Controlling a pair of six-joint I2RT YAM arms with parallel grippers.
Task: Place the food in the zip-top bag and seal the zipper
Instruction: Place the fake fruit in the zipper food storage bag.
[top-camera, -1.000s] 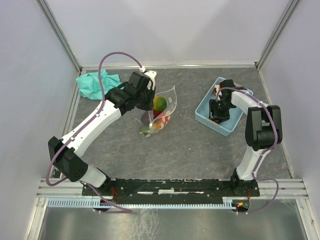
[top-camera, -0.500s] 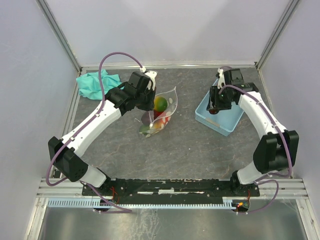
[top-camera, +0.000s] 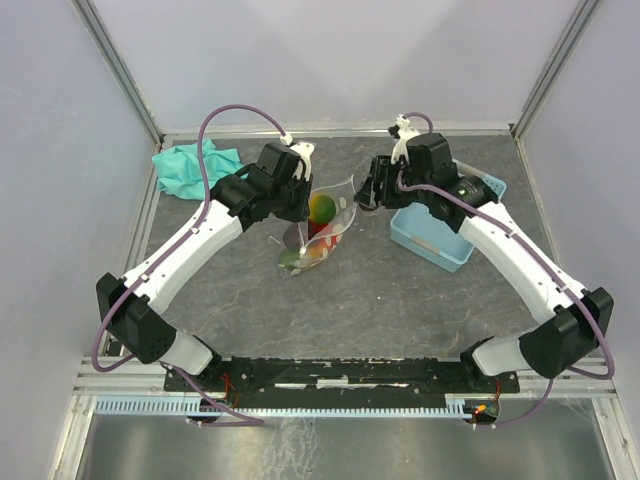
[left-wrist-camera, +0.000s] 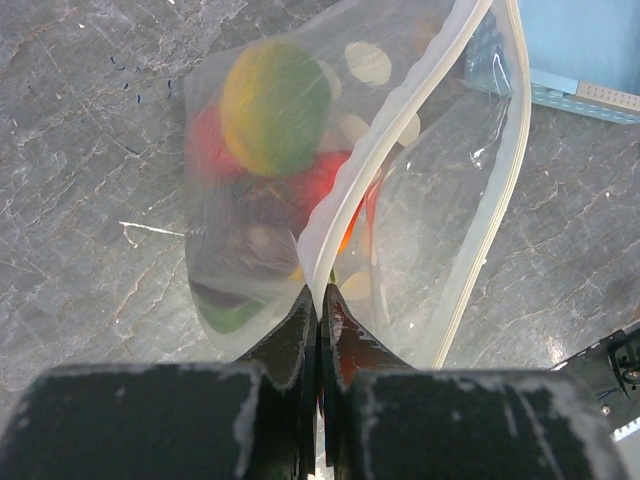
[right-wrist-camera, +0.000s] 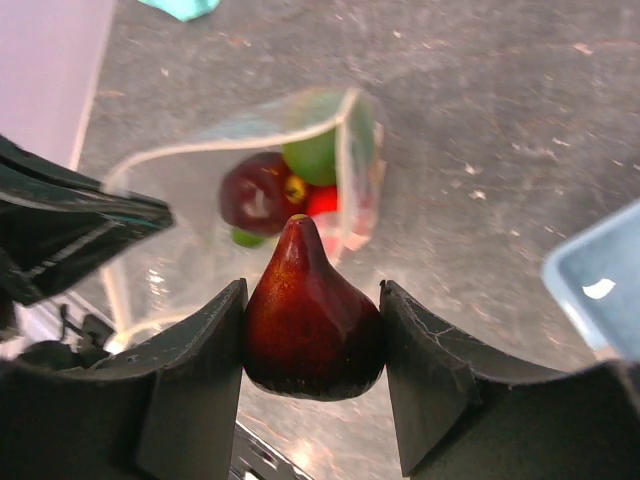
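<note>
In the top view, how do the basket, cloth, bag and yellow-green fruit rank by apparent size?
Largest: basket, partly hidden by the right arm.
Next: cloth and bag look alike; I would not rank them.
Smallest: yellow-green fruit.

The bag (left-wrist-camera: 440, 210) is thin clear plastic film, shiny and wrinkled; its zip strip (left-wrist-camera: 378, 145) is thicker, smooth whitish plastic. The maroon fruit (right-wrist-camera: 312, 320) is glossy and smooth, and the fingers (right-wrist-camera: 190, 390) at its nine and three o'clock are matt black plastic. The table (top-camera: 380, 290) looks like matt grey veined stone. At its ten o'clock lies soft teal cloth (top-camera: 185, 165); the basket (top-camera: 440, 245) is smooth light-blue plastic
</note>
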